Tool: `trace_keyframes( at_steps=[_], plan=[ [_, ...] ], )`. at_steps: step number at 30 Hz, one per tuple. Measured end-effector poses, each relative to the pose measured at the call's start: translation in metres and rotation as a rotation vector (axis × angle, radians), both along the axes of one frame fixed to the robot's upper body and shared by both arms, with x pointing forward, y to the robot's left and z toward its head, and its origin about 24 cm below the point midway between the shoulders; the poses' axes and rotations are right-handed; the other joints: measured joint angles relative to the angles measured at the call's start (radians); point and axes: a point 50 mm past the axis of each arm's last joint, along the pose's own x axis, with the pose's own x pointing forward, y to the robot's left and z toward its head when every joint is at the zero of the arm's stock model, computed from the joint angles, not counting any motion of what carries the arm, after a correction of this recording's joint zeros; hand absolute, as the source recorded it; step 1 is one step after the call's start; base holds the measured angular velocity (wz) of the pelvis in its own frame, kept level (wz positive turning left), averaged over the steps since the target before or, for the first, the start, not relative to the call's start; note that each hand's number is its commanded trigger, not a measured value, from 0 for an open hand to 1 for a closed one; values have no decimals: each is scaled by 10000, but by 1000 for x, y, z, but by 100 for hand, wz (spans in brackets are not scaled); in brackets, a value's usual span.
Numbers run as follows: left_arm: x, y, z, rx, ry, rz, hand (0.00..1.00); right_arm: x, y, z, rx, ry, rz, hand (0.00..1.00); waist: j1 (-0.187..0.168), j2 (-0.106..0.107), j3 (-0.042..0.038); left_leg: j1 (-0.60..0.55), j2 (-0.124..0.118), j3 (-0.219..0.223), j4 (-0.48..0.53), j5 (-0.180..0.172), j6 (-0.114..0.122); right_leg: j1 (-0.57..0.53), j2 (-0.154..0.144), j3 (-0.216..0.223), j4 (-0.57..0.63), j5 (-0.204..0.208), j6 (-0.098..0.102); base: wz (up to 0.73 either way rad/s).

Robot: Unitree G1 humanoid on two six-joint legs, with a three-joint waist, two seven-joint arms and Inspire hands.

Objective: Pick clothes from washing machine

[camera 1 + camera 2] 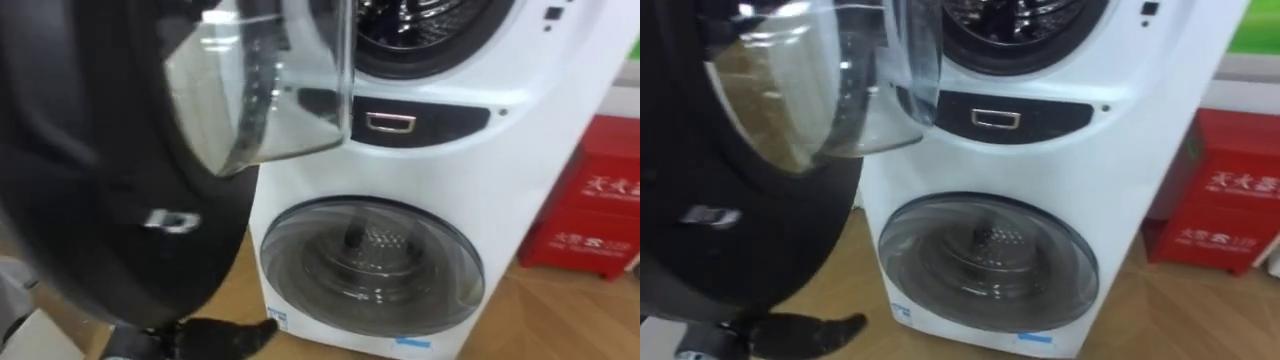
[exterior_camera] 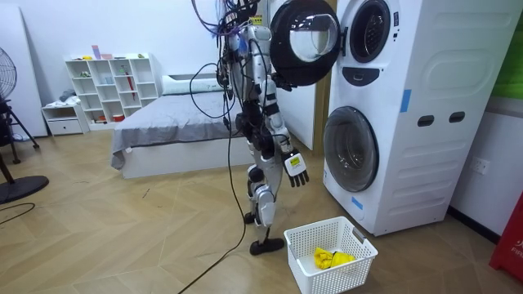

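Right hand [image 1: 228, 335] hangs empty, fingers straight, below the open upper door [image 1: 100, 200] of the washing machine [image 1: 440, 185]. Yellow clothes [image 2: 331, 259] lie in a white basket [image 2: 315, 280] on the floor before that machine.

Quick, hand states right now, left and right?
Left hand: open, fingers straight, holding nothing.
Right hand: open, holding nothing.

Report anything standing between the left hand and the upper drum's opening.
The swung-open upper door hangs above the left hand, which is raised at the door's lower edge. The upper drum opening itself is uncovered.
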Motion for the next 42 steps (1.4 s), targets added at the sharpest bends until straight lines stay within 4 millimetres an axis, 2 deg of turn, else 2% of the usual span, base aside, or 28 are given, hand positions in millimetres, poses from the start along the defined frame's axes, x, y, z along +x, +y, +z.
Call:
trace_keyframes(
  at_steps=[5, 7, 9, 13, 16, 18, 20, 23, 26, 28, 30, 31, 33, 34, 36, 37, 38, 39, 40, 41, 42],
  plan=[
    [1, -9, 2, -354, -228, -327, 0, 2, 3, 0, 45, 6, 197, 0, -395, -49, -21, 169, 16, 274, -204, -5, 2, -93, 10, 320, -3, 44, 52, -23],
    [2, -15, 3, -450, -296, -581, 0, 4, 5, -1, 91, -38, 230, 0, -446, -98, -23, 303, 34, 433, -349, -8, 1, -107, 32, 537, -5, 28, 49, -27],
    [5, -24, 4, -595, -420, -885, 0, 9, 7, -1, 135, -91, 320, 0, -543, -166, -14, 503, 71, 721, -525, -21, 37, -105, 29, 728, -16, 10, 28, -35],
    [10, -43, 9, -526, -800, -1664, 0, 11, 13, -2, 248, -113, 523, 0, -817, -282, 17, 783, 102, 964, -773, -138, 37, -7, 35, 860, -44, 1, -96, -21],
    [13, -72, 17, -753, -1161, -3111, 0, 16, 15, -2, 300, -208, 574, 0, -964, -271, 13, 956, 145, 1249, -866, -294, 41, 38, 60, 1061, -61, -21, -103, -28],
    [16, -93, 25, -506, -1610, -4296, 0, 22, 20, -2, 376, -331, 745, 0, -1309, -248, 0, 1021, 171, 1393, -865, -365, 36, 55, 72, 1038, -55, -30, -101, -25],
    [21, -105, 31, -419, -1907, -4916, 0, 25, 23, -2, 389, -391, 904, 0, -1554, -244, 0, 1056, 185, 1556, -864, -383, 25, 70, 73, 1046, -46, -29, -102, -27],
    [29, -113, 24, -321, -1649, -5283, 0, 31, 25, 0, 360, -650, 1209, 0, -1809, -177, -38, 1164, 215, 1907, -829, -417, 12, 50, 70, 1053, -46, -28, -103, -39],
    [35, -110, -1, -1, -599, -5089, 0, 28, 22, 0, 320, -550, 1177, 0, -1806, -65, -46, 1307, 309, 2078, -832, -548, -61, 41, 153, 1046, -44, -27, -105, -33],
    [36, -104, -21, 255, 233, -4888, 0, 28, 22, 0, 332, -488, 1121, 0, -1804, -4, -40, 1337, 397, 2068, -839, -664, -91, 33, 236, 976, -48, -38, -124, -8],
    [32, -92, -54, 858, 1575, -4533, 0, 28, 22, 1, 342, -517, 1069, 0, -1771, -7, -36, 1361, 422, 2053, -870, -666, -92, 58, 253, 857, -45, -40, -127, 8],
    [29, -88, -65, 982, 1997, -4419, 0, 25, 21, 0, 343, -472, 1013, 0, -1735, -9, -35, 1395, 428, 2054, -900, -665, -92, 74, 260, 839, -45, -42, -129, 0],
    [8, -62, -113, 1473, 4063, -3578, 0, 23, 21, 0, 415, -426, 778, 0, -1577, -75, -2, 1628, 427, 2060, -1051, -674, -106, 237, 276, 825, -48, -116, -241, -5],
    [0, -53, -127, 1619, 4685, -3249, 0, 21, 20, 0, 442, -380, 639, 0, -1516, -89, -9, 1653, 430, 2058, -1058, -684, -123, 262, 279, 808, -49, -134, -261, 0],
    [-40, -3, -172, 1786, 7291, -1108, 0, 9, 18, -2, 603, -185, -29, 0, -1185, -188, -56, 1694, 483, 2050, -1069, -776, -186, 209, 339, 773, -66, -210, -310, -2],
    [-54, 13, -180, 1835, 7895, -346, 0, 5, 19, -3, 659, -100, -202, 0, -1108, -219, -94, 1706, 503, 2043, -1067, -787, -204, 216, 360, 764, -71, -212, -318, -6],
    [-83, 44, -193, 1754, 9049, 1377, 0, -1, 20, -4, 759, 22, -568, 0, -882, -297, -139, 1761, 545, 2048, -1070, -809, -241, 249, 399, 726, -62, -219, -334, -5],
    [-116, 72, -201, 1600, 10099, 3190, 0, -8, 19, -5, 808, 215, -846, 0, -631, -303, -144, 1835, 578, 2061, -1079, -844, -273, 310, 432, 727, -72, -237, -363, -6],
    [-129, 83, -202, 1729, 10454, 3848, 0, -12, 18, -6, 815, 289, -948, 0, -577, -347, -174, 1865, 591, 2061, -1072, -869, -288, 365, 444, 727, -108, -239, -368, 0],
    [-159, 100, -203, 2073, 11185, 4962, 0, -17, 17, -6, 816, 404, -1093, 0, -386, -347, -224, 1915, 620, 2062, -1058, -930, -309, 449, 466, 725, -184, -236, -374, 0],
    [-187, 109, -203, 2444, 11970, 5652, 0, -21, 14, -6, 822, 466, -1262, 0, -235, -310, -202, 2041, 633, 2060, -1053, -997, -308, 585, 475, 717, -218, -238, -372, 0]
  ],
)
